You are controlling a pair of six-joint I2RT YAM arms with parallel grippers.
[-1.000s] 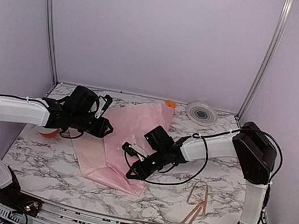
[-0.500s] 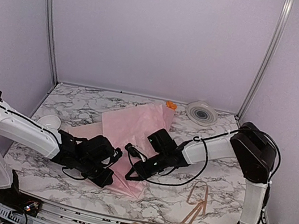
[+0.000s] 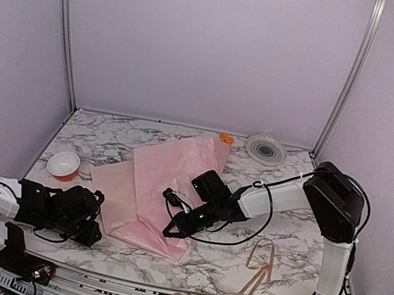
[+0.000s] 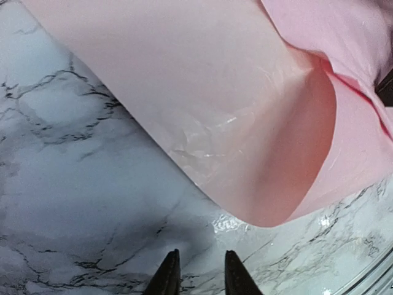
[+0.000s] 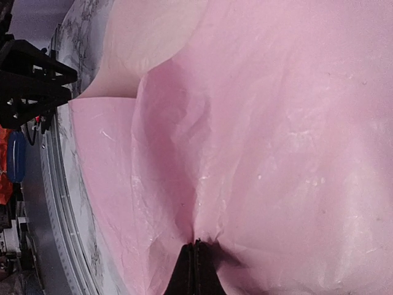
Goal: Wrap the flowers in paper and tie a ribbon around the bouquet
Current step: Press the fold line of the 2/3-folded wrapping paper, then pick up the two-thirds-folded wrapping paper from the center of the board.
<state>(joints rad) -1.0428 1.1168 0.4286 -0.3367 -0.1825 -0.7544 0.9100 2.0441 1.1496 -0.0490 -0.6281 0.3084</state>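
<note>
The pale pink paper (image 3: 157,182) lies folded and crinkled in the middle of the table, with a paler flap spread to its left (image 4: 202,104). My right gripper (image 3: 168,230) is shut on a puckered fold of the paper (image 5: 258,123) near its front edge, and the sheet bunches at the tips (image 5: 196,244). My left gripper (image 3: 96,223) rests low over bare marble just left of the paper's near corner. It is slightly open (image 4: 198,263) with nothing between its fingers. An orange bloom (image 3: 224,137) peeks out at the paper's far end; the rest of the flowers are hidden. The tan ribbon (image 3: 259,273) lies looped at the front right.
A round white-grey disc (image 3: 266,148) sits at the back right. A small orange-rimmed white bowl (image 3: 64,165) stands at the left. Lilac walls and metal posts enclose the marble table (image 3: 107,144). The ribbon trails over the front rail.
My left arm swung from the paper's back left down past its front edge, then drew back left onto bare marble. The paper's left flap now lies uncovered. The right gripper stayed put.
</note>
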